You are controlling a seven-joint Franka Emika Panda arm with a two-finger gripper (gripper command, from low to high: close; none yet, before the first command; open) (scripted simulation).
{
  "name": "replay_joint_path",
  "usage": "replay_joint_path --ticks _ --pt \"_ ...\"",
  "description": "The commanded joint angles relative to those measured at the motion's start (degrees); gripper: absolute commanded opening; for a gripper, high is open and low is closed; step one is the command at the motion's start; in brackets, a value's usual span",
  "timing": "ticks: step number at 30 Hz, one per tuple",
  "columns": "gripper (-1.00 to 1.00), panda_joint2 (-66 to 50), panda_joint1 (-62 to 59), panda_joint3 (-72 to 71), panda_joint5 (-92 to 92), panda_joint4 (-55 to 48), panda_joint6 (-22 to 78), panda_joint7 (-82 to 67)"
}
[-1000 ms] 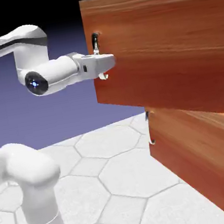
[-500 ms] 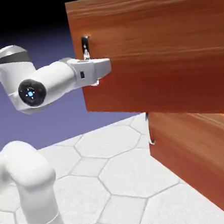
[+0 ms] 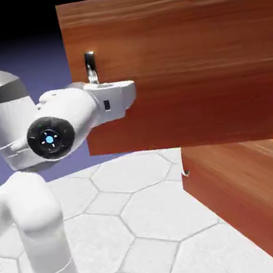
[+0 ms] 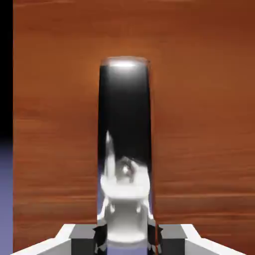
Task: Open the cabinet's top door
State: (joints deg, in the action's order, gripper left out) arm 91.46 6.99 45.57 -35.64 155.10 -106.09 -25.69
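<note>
Fingertips hidden behind curved silver handle [image 4: 124,149]
White two-finger gripper [image 3: 96,86] pinched on handle; reddish-brown wood-grain top door [image 3: 196,66] just beyond, swung out

We are looking at a simulated test scene, not a real room. The floor [image 3: 141,226] is a flat white surface tiled in large hexagons, with no walls around it, only a plain blue-violet backdrop [image 3: 38,55] fading to black at the top. On the right stands a cabinet [image 3: 236,191] whose wood grain is a smooth, repeating rendered texture, and the white robot arm [image 3: 32,206] on the left has the clean, flawless shading of computer graphics.
</note>
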Motion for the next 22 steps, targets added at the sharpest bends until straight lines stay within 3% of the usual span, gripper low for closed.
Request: replay_joint_path --ticks 1,21,22 --pt "-1.00 -0.48 1.10 1.82 1.39 -2.04 2.43 0.04" --pt "-1.00 -5.25 30.10 18.93 12.06 -42.14 38.29 4.23" --pt "1.00 -5.25 30.10 18.93 12.06 -42.14 38.29 4.23"
